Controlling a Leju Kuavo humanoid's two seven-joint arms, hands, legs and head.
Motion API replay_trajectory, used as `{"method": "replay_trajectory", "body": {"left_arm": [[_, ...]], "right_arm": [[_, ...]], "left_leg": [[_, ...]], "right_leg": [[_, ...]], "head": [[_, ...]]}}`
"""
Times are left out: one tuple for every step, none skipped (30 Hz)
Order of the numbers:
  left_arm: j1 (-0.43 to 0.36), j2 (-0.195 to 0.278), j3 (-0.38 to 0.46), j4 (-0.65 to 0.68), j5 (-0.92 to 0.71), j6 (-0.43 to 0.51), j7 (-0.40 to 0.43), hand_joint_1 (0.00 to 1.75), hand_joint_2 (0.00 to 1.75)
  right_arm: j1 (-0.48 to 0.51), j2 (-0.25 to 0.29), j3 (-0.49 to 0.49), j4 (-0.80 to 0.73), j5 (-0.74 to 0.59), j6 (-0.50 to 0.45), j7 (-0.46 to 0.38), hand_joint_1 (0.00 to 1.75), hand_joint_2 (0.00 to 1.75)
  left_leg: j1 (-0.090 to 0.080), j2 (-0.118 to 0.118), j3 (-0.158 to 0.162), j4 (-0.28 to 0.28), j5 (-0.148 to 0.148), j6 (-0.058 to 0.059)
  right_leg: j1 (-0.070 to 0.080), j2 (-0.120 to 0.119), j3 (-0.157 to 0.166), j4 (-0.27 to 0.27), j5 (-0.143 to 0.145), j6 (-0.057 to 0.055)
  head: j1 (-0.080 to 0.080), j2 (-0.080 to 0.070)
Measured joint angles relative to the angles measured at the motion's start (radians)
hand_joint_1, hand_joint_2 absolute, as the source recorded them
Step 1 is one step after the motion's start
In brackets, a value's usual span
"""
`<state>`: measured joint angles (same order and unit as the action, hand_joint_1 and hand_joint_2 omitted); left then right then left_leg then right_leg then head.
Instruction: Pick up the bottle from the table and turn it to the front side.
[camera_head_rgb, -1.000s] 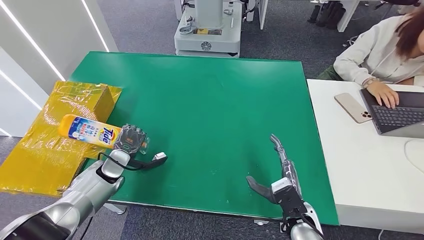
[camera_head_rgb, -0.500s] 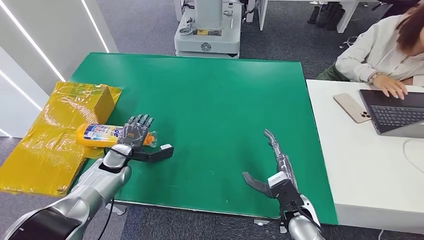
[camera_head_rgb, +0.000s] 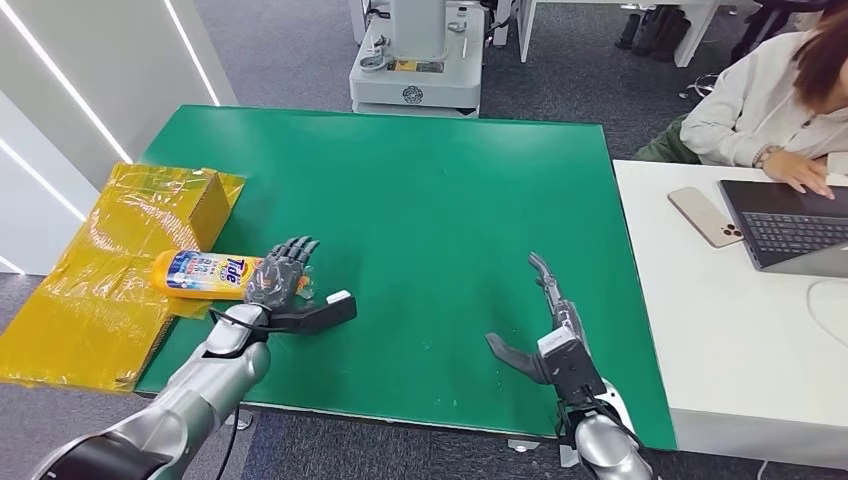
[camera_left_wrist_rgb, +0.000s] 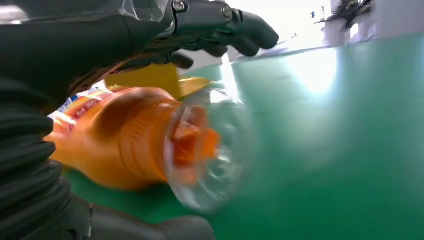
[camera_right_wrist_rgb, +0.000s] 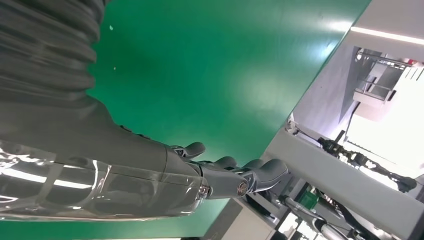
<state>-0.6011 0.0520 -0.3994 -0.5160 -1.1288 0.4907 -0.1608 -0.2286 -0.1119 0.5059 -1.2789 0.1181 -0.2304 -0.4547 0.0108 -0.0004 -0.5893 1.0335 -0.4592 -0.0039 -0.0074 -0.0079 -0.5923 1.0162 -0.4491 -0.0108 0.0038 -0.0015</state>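
At the left of the head view, the orange plastic detergent bottle with a blue-and-white label (camera_head_rgb: 205, 273) lies on its side at the left edge of the green table (camera_head_rgb: 420, 200), its base over the yellow plastic-wrapped box (camera_head_rgb: 110, 270). The left hand (camera_head_rgb: 280, 280) is open over it near the neck, fingers (camera_head_rgb: 290, 255) over the top and thumb stretched out along the table. To do this well, the hand should close around the neck before lifting, then the bottle should roll until the label faces forward. The right hand (camera_head_rgb: 550, 335), lower right, is released, fingers spread, holding nothing. In the left wrist view the clear cap (camera_left_wrist_rgb: 210, 150) is blurred, and thumb contact is hard to judge.
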Motion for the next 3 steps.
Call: {"method": "replay_trajectory", "body": {"left_arm": [[0.017, -0.008, 0.009, -0.013, 0.036, 0.022, -0.038, 0.0, 1.75], [0.035, -0.017, 0.019, -0.032, 0.082, 0.048, -0.089, 0.0, 1.75], [0.044, -0.022, 0.023, -0.042, 0.108, 0.061, -0.116, 0.0, 1.75]], "right_arm": [[0.0, 0.002, 0.001, 0.002, -0.004, -0.002, -0.001, 0.0, 1.75], [0.0, 0.003, 0.002, 0.005, -0.011, -0.006, -0.003, 0.0, 1.75], [0.0, 0.004, 0.002, 0.006, -0.015, -0.008, -0.004, 0.0, 1.75]], "left_leg": [[0.0, 0.0, 0.0, 0.0, 0.0, 0.0], [0.0, 0.001, 0.0, 0.0, 0.0, 0.0], [0.0, 0.001, 0.0, 0.0, 0.0, 0.0]], "right_leg": [[0.0, 0.0, 0.0, 0.0, 0.0, 0.0], [0.0, 0.001, -0.001, 0.0, 0.0, 0.0], [0.0, 0.002, -0.001, 0.0, 0.0, 0.0]], "head": [[0.0, 0.0], [0.0, 0.0], [0.0, 0.0]]}}
